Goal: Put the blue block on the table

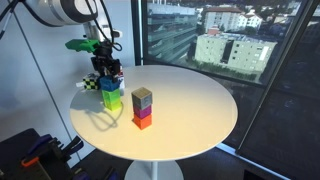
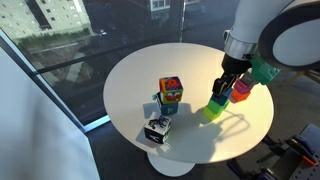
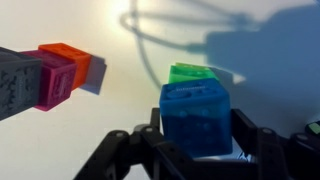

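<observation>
Block (image 3: pixel 197 118) in claw (image 3: pixel 197 128) — above another cube (image 3: pixel 190 72).

A brand word, "infantino", can be read around my claw (image 3: pixel 197 138): on the blue block (image 3: pixel 195 115), not the table (image 1: pixel 190 100).

blue block (image 3: pixel 197 118) hides most of green cube (image 3: pixel 188 72).

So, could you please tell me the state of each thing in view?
gripper: closing on the blue block.
blue block: being gripped, above the green block, not on the table.
green block: resting on a yellow-green block.
block stack: upright on the table, free.
checkered cube: resting near the table edge.
</observation>
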Action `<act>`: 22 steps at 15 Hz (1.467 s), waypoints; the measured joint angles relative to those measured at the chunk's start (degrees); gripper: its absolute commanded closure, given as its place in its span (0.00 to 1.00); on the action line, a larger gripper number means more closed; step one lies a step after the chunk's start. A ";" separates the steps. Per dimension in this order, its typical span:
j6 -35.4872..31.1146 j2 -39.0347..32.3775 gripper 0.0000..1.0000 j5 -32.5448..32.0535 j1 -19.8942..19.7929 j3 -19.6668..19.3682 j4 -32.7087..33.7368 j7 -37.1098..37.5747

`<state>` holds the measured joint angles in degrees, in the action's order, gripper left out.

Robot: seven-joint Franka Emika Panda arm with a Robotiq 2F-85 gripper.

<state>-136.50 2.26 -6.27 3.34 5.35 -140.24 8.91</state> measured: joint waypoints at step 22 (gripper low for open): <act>5.80 -2.07 0.68 -0.15 -2.50 -4.41 9.98 1.15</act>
<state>-130.70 0.18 -6.42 0.83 0.94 -130.27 10.06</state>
